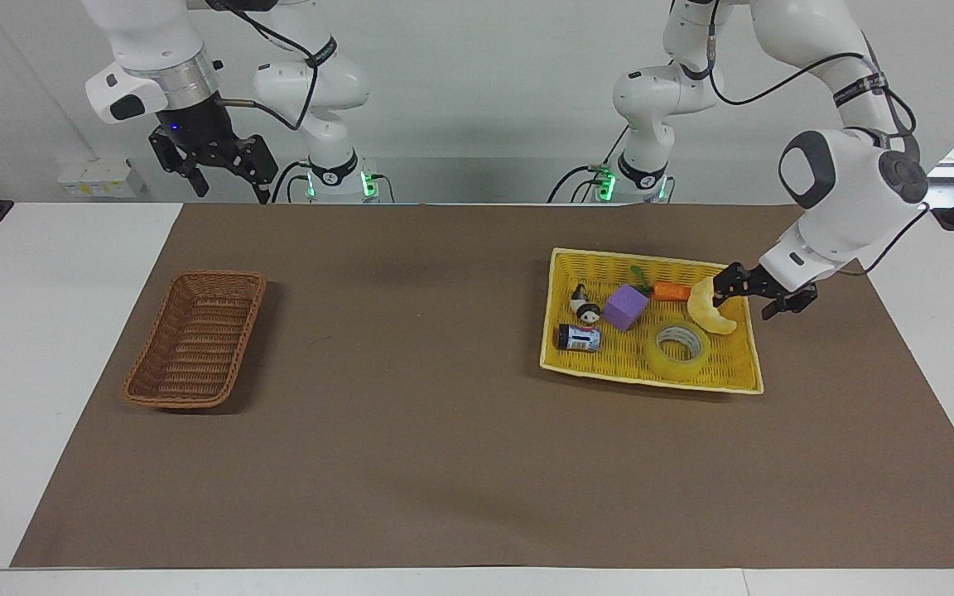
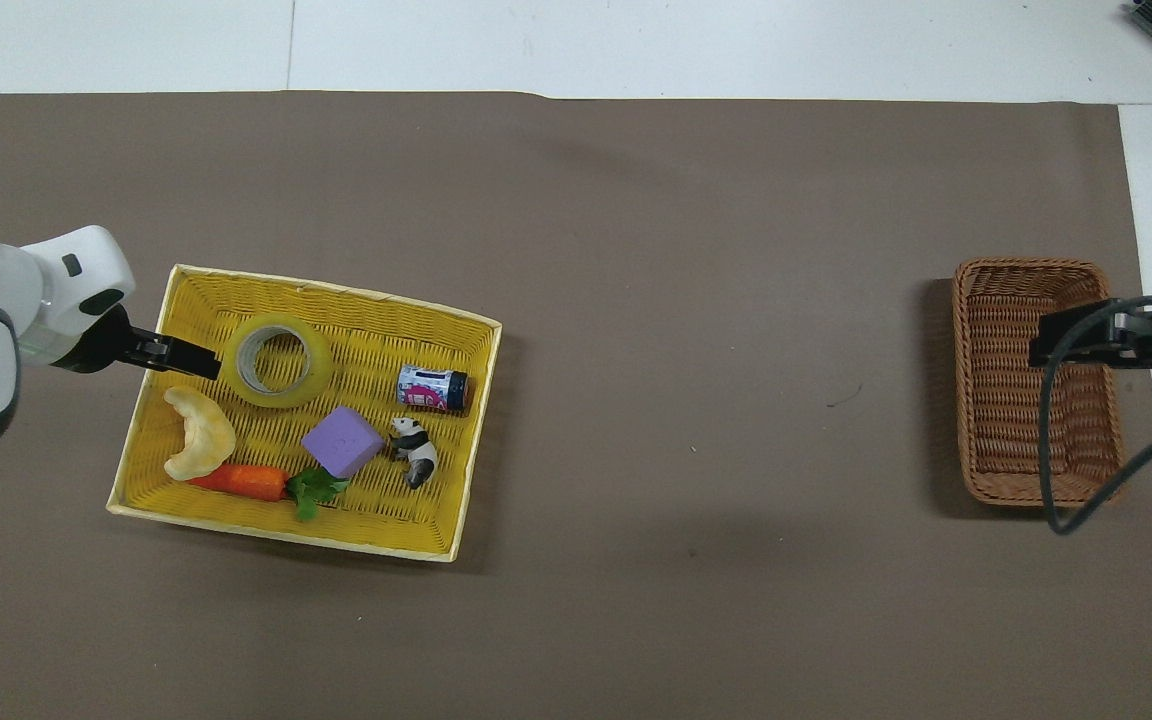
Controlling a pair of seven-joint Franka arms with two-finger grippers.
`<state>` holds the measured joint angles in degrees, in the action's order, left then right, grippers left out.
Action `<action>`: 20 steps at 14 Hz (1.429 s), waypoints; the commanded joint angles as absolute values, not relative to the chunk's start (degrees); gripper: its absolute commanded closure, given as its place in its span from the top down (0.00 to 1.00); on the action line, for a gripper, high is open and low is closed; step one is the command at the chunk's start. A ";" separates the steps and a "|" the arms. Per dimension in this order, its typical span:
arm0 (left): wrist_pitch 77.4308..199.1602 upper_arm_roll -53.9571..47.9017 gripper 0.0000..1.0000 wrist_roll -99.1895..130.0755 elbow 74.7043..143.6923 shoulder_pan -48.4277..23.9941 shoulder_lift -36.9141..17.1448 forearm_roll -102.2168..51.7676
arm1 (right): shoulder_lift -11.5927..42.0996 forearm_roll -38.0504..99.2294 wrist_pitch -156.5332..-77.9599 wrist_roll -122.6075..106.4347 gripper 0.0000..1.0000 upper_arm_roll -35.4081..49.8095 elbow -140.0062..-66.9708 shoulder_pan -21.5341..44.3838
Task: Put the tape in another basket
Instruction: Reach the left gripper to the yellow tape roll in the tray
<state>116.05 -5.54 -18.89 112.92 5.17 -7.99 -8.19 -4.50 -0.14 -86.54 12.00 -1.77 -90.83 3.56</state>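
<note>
The tape (image 1: 679,348) (image 2: 278,360), a wide translucent yellow roll, lies flat in the yellow tray (image 1: 651,383) (image 2: 286,531), in the half farther from the robots. My left gripper (image 1: 754,294) (image 2: 198,360) hangs open, low over the tray's rim at the left arm's end, beside the croissant and just short of the tape. Nothing is between its fingers. The brown wicker basket (image 1: 199,335) (image 2: 1001,400) stands empty toward the right arm's end. My right gripper (image 1: 228,186) (image 2: 1041,350) waits open, raised high at that end.
The tray also holds a pale croissant toy (image 1: 710,308) (image 2: 198,432), a carrot (image 1: 672,291) (image 2: 236,480), a purple cube (image 1: 626,306) (image 2: 341,441), a panda figure (image 1: 585,305) (image 2: 416,448) and a small can (image 1: 580,338) (image 2: 432,388). A brown mat covers the table.
</note>
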 commanded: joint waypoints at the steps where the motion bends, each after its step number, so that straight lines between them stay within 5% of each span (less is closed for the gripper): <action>1: 122.59 -4.83 1.00 -17.58 117.15 3.08 -8.87 -9.66 | -5.45 -0.09 -87.01 10.81 1.00 -0.97 -91.76 2.46; 3: 123.31 -4.83 1.00 -17.58 117.33 2.82 -10.28 -11.33 | -5.45 -0.09 -87.01 10.81 1.00 -0.97 -91.76 2.46; 6: 125.32 -4.83 0.84 -17.67 119.43 2.64 -10.81 -12.39 | -5.45 -0.09 -87.01 10.81 1.00 -0.97 -91.76 2.46; 7: 127.33 -4.83 0.71 -17.67 120.49 1.94 -10.90 -12.48 | -5.45 -0.09 -87.01 10.81 1.00 -0.97 -91.76 2.46; 9: 127.62 -4.92 0.12 -17.84 120.76 2.28 -10.90 -13.35 | -5.45 -0.09 -87.01 10.81 1.00 -0.97 -91.76 2.46; 10: 127.70 -4.83 0.00 -17.93 120.67 2.37 -10.90 -16.14 | -5.45 -0.09 -87.01 10.81 1.00 -0.97 -91.76 2.46; 20: 115.15 -4.75 0.00 -17.76 111.19 4.92 -10.81 -19.51 | -5.45 -0.09 -87.01 10.81 1.00 -0.97 -91.76 2.46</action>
